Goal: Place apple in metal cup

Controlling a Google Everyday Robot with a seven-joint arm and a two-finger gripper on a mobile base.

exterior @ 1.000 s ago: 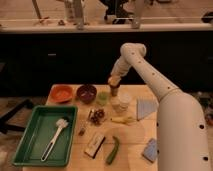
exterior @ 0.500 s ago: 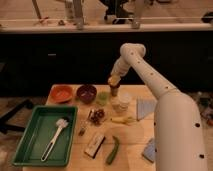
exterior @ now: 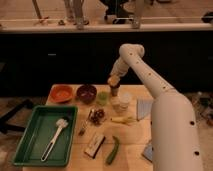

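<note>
The apple point(exterior: 113, 80), small and yellow-orange, is at the tip of my gripper point(exterior: 114, 81), which reaches down from the arm's elbow point(exterior: 131, 51) at the far side of the table. The gripper looks shut on the apple. Directly beneath it stands the metal cup point(exterior: 114, 91), dark grey and narrow, between a small green cup point(exterior: 102, 97) and a white cup point(exterior: 121, 103). The apple hangs just above the metal cup's rim; whether it touches the rim I cannot tell.
An orange bowl point(exterior: 62, 93) and a dark red bowl point(exterior: 86, 93) sit at the back left. A green tray point(exterior: 30, 142) holding a brush fills the left front. A banana point(exterior: 122, 120), a long green vegetable point(exterior: 113, 150), a snack bar point(exterior: 94, 145) and a blue cloth point(exterior: 145, 107) lie around the middle and right.
</note>
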